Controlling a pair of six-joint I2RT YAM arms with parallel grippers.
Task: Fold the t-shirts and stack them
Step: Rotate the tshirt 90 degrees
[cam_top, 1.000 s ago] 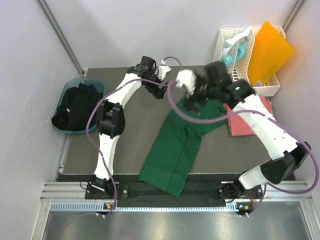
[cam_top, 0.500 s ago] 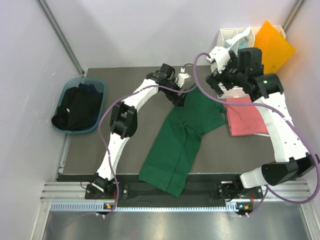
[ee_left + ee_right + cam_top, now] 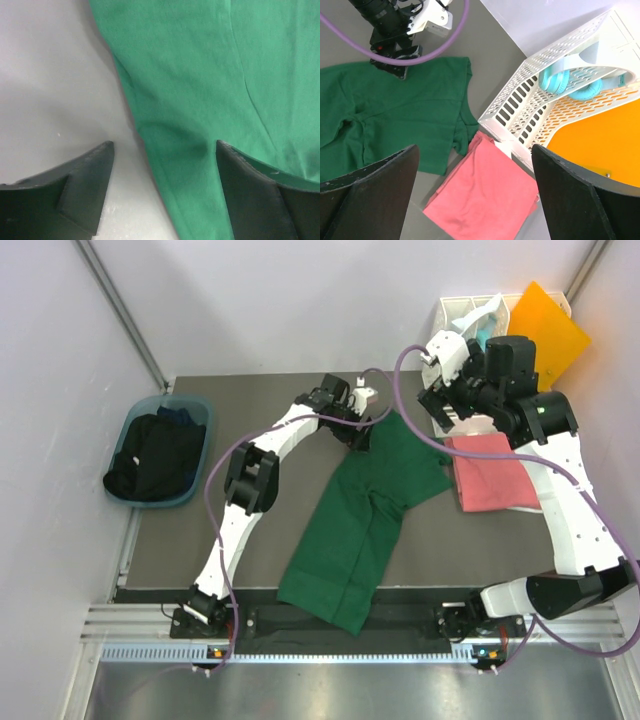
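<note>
I have the left gripper [image 3: 163,147] down at the far end of the dark green t-shirt [image 3: 360,510]. Its jaws are wide apart, one finger over the bare table [image 3: 200,540] and the other over the cloth, so the shirt's edge runs between them, but nothing is pinched. The shirt lies in a long, narrow shape from the far middle of the table towards me, its near end over the front edge. The right gripper [image 3: 475,150] hangs up in the air on the right, fingers spread wide and empty. Below it the coral pink t-shirt [image 3: 485,190] lies flat, just beside the green one and right against the white slotted rack [image 3: 530,100]. The dark t-shirts [image 3: 155,455] are piled in the blue basin [image 3: 195,405] at far left, well apart from both arms.
</note>
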